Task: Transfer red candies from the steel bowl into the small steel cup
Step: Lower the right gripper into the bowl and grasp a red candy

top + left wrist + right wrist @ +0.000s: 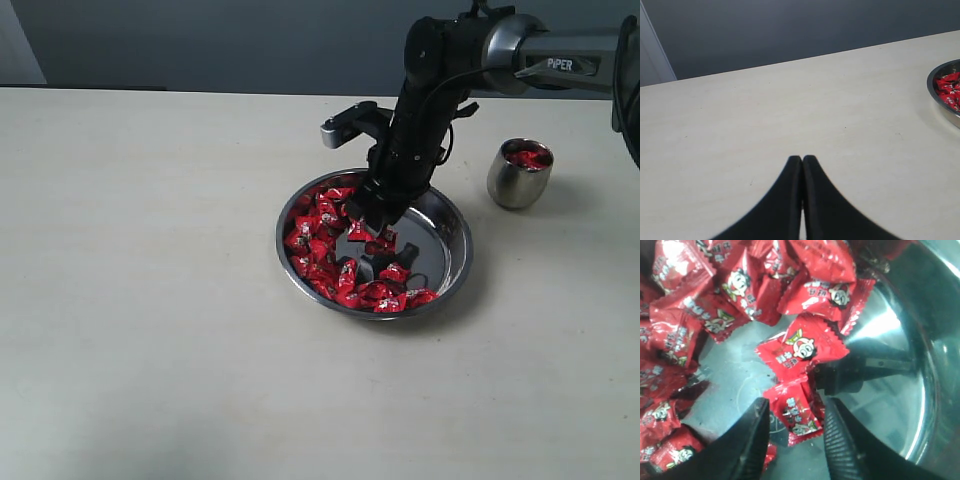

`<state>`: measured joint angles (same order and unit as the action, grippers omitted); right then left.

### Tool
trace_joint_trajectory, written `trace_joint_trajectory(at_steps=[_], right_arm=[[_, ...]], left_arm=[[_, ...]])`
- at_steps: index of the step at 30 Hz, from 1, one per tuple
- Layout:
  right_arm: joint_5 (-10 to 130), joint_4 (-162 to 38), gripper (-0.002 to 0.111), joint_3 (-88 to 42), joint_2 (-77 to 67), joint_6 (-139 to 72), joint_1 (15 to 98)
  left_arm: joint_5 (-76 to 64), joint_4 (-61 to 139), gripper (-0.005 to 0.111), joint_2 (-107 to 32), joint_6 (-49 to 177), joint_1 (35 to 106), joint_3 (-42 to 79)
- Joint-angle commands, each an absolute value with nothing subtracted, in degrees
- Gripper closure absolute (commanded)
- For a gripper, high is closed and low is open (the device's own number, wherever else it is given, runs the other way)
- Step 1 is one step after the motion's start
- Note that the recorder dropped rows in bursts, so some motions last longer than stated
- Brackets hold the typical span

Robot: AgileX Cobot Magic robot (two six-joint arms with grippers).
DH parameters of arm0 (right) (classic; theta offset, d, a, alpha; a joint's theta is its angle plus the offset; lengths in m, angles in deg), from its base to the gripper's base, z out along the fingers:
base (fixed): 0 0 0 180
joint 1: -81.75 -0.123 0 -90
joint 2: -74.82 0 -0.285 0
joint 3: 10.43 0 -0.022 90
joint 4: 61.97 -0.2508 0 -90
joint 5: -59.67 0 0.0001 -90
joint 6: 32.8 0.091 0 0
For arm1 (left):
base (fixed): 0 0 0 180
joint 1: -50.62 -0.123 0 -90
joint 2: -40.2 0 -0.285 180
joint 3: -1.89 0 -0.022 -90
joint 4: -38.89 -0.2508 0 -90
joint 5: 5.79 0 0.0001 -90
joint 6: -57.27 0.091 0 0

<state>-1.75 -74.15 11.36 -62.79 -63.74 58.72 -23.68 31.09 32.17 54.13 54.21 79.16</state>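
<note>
The table (150, 300) is carrying everything here, and the bowl (452, 240) is sitting right under the right pincer (368, 220), which is reaching down into its middle. The cup (519, 175) is standing off to that pincer's side, past the bowl's rim and well apart from it. The candies (318, 235) are heaping mostly on the side of the pincer away from the cup.

Close in, the jaws are standing either side of one candy (797, 415). Its wrapper is in the gap but the jaws are still closing, so I'm not reading this as a pinch yet.

To do it well, I'm thinking a straight lift, since a neighbour is lying just beyond the tips and could come along. The squeeze wants to be firm, because that glossy wrapper is looking slippery. The release should be centred over the cup's narrow mouth, as red is already showing near its brim.

The left pincer (802, 161) is hanging over bare table, pressed together and empty, with the bowl off to its side.

Counting now: one bowl, one cup, two pincers. I'm making it roughly thirty candies in the bowl, though they are overlapping too much to be exact. At least two are showing in the cup.
</note>
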Motion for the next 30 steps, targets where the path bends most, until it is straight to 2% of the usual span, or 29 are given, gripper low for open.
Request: trace_joint_trajectory(at_steps=[1,19,26,30], right_arm=[[-1.2,-74.2,0.072,11.5,-62.5,-64.2,58.8],[-1.1,-75.1,0.072,11.5,-62.5,-64.0,58.8],[-10.2,-79.8,0.072,11.5,-62.5,-64.0,58.8],[-10.3,-83.0,0.072,11.5,-62.5,-64.3,56.9]], left_arm=[[-23.5,31.1,0.106,32.4,53.8,54.8,79.1],[-23.5,31.1,0.106,32.4,53.8,54.8,79.1],[-23.5,31.1,0.106,32.4,53.8,54.8,79.1],[-23.5,31.1,0.106,32.4,53.8,54.8,79.1]])
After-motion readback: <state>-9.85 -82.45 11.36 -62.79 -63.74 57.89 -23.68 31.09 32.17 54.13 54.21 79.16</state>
